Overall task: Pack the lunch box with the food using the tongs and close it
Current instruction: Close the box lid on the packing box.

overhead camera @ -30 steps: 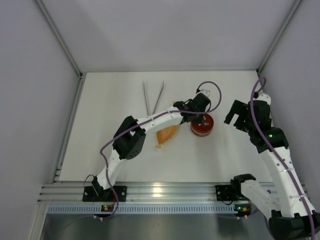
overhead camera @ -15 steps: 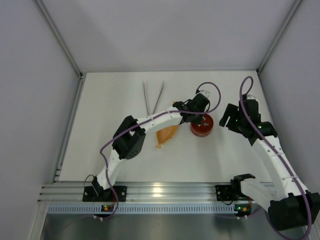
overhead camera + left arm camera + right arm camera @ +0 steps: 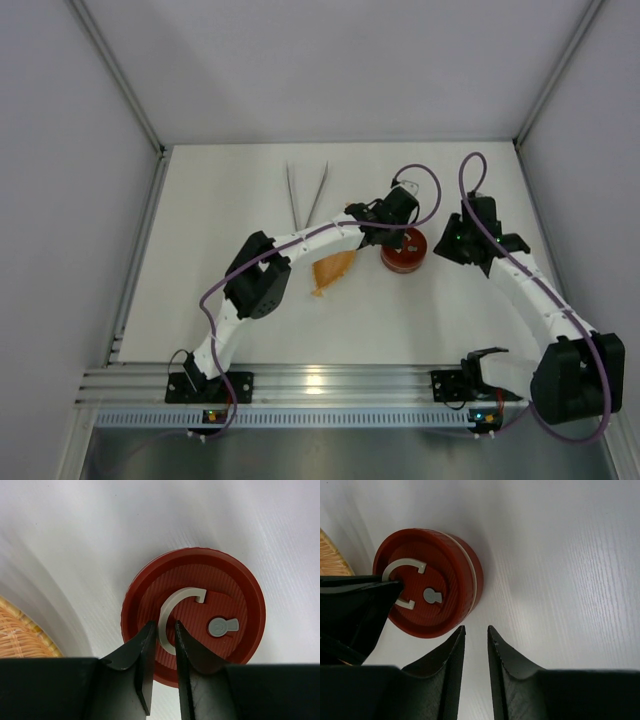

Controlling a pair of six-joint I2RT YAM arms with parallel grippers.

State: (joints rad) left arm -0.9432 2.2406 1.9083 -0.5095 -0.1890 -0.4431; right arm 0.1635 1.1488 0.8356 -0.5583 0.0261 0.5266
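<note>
Directly under my left gripper (image 3: 164, 625) sits the lunch box (image 3: 467, 575), its red lid (image 3: 225, 587) on top. My jaws there are drawn nearly together with the lid's white handle (image 3: 167, 611) running between them. Whether the pads actually bite on it I cannot tell. My right gripper (image 3: 476, 628) is almost closed too, with nothing between its jaws. The box stands just ahead of its fingertips and to their left, not touching.

My worries start with that handle. It is a thin curved strip set off the lid's centre, so a pull from a loose pinch could let it slip out. A firm pull could lift the lid crooked.

Nothing braces the box. If the lid is seated tight, the whole box may rise or skid on the smooth table (image 3: 220, 250) toward the orange tray (image 3: 335, 268), which lies just to the left of my left fingers.

My right fingers are narrow and close. Any reach forward could nudge the box sideways instead of steadying it.

The tongs (image 3: 292, 195) lie well off from both grippers, held by neither, and I see no food from here. With the lid on, I cannot tell whether it is packed inside.
</note>
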